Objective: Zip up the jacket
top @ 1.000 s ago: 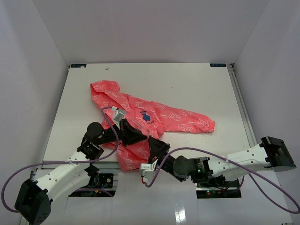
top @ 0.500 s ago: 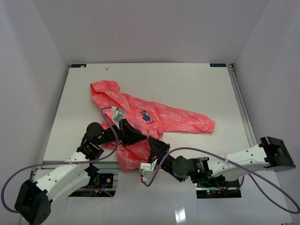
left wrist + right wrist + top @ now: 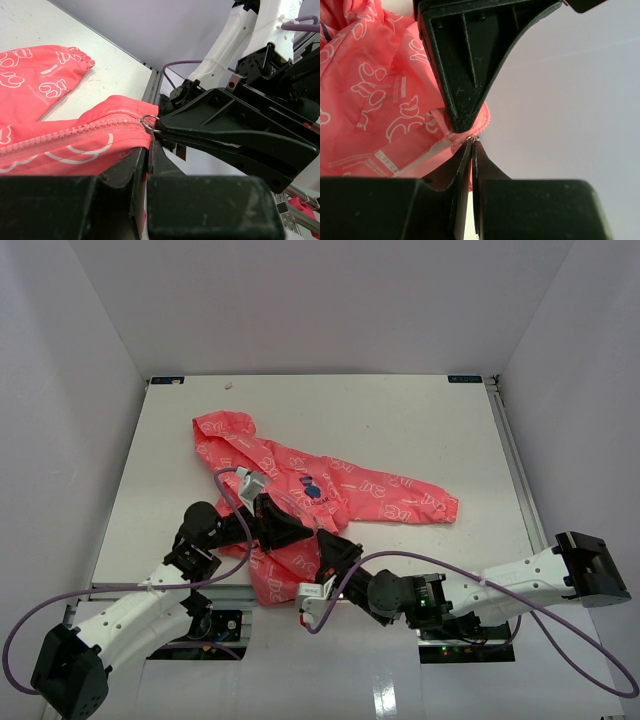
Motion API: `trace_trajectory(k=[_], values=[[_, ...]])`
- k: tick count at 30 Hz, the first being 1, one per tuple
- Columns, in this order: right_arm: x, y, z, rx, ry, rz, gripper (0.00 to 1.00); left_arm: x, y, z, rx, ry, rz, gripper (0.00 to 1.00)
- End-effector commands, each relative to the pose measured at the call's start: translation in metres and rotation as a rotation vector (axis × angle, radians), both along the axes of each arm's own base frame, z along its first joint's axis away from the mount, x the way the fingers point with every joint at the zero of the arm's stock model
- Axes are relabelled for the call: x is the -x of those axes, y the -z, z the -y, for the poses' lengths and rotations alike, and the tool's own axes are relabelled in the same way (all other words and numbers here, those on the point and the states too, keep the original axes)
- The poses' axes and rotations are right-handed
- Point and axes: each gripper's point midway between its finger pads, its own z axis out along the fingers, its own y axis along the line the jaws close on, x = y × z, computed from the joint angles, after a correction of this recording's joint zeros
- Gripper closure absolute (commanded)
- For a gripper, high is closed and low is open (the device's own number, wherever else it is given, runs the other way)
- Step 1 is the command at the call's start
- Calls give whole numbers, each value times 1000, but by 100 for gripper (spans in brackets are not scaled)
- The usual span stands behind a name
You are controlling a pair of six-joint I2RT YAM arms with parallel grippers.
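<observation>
Clamped the right gripper (image 3: 472, 141) shut on the zipper-pull ring (image 3: 148, 121) at mid-frame, pinched the jacket (image 3: 45, 82) hem in the left gripper (image 3: 146, 152), with the zipper (image 3: 70, 136) stretching toward the left edge.

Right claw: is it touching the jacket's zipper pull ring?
Touching. The left wrist view shows the right claw closed onto the zipper pull ring at the corner of the jacket, with no gap visible.

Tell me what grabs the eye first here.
A coral-pink jacket sprawls across the white table, bunched at the near edge. There both grippers meet at its hem: the left gripper clamps the fabric beside the zipper, and the right gripper is shut on the zipper ring.
</observation>
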Motion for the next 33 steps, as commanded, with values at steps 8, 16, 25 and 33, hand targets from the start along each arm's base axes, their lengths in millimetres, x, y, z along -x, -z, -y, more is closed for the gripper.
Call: trace_trajectory(k=[8,16,25,33], values=[[-10,-38,-2,-168,6,-47,92,10,4,1,9,58,27,100],[-12,-43,1,-202,-14,-62,92,9,14,4,-11,75,-1,100],[-20,-50,-4,-216,-24,-51,92,8,25,7,-43,82,-50,100],[-27,-45,-5,-214,-23,-48,92,12,26,10,-42,114,-60,100]])
